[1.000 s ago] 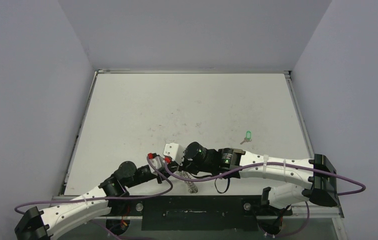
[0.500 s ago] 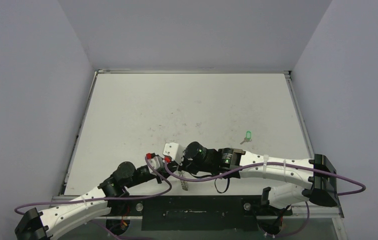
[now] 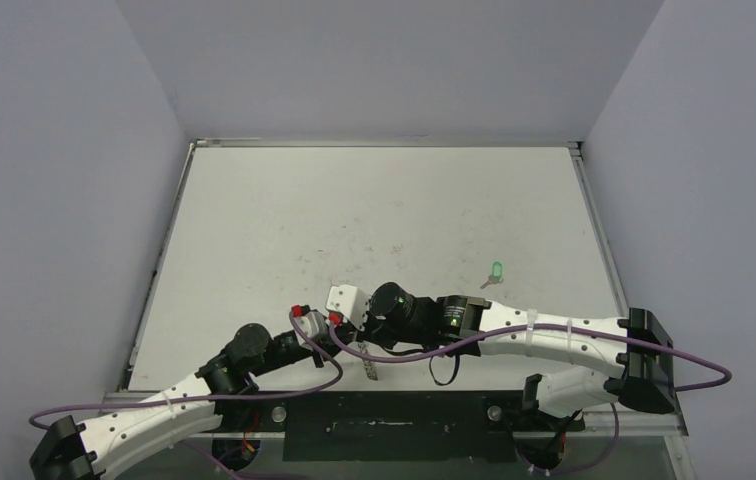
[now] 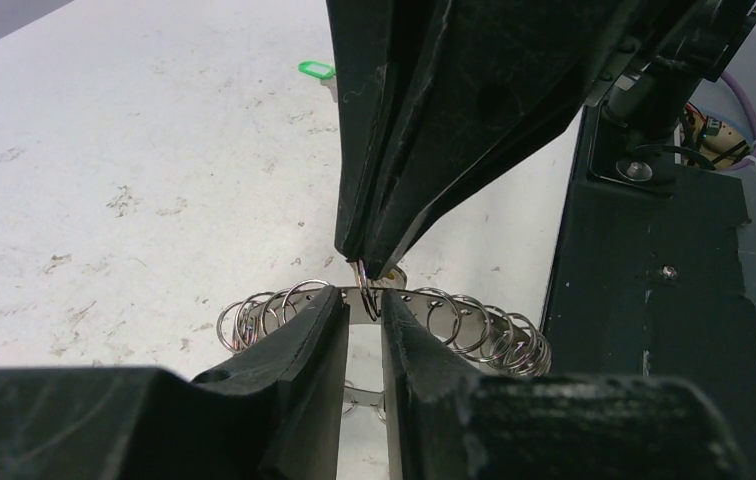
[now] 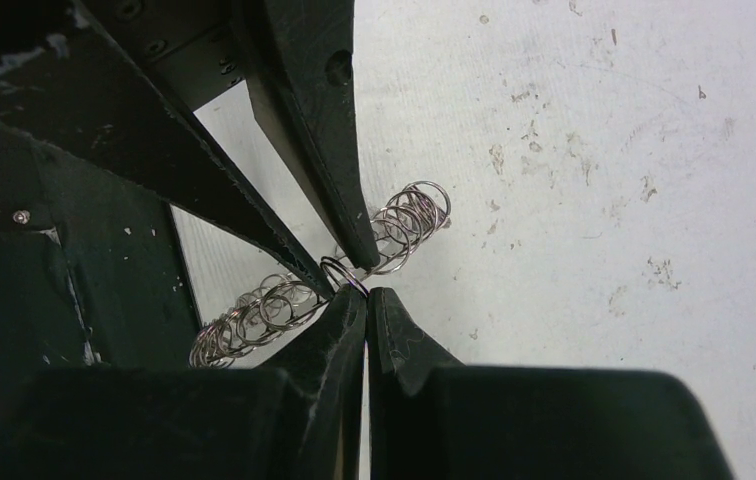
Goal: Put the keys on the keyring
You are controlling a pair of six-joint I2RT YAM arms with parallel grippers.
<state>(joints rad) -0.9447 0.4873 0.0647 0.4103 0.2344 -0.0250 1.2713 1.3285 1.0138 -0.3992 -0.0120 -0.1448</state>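
My left gripper (image 4: 364, 306) is part open at the flat band of the keyring (image 4: 474, 326), a silvery ring fringed with wire loops, just above the table's near edge. My right gripper (image 5: 364, 297) comes in from the opposite side, shut on one small wire loop (image 5: 340, 271) of the keyring (image 5: 254, 310). In the top view the keyring (image 3: 368, 371) hangs edge-on where both grippers meet. The green key (image 3: 496, 270) lies alone on the table to the right, and also shows in the left wrist view (image 4: 317, 70). The yellow-orange key is out of view.
The black base rail (image 3: 394, 425) runs just below the grippers and shows in the left wrist view (image 4: 654, 300). The white table (image 3: 374, 220) is scuffed. Purple cables (image 3: 394, 352) loop around both wrists. Grey walls enclose the table on three sides.
The keyring has shifted slightly left and turned from a flatter pose to edge-on. The left wrist has moved a little with it. The green key has not moved.
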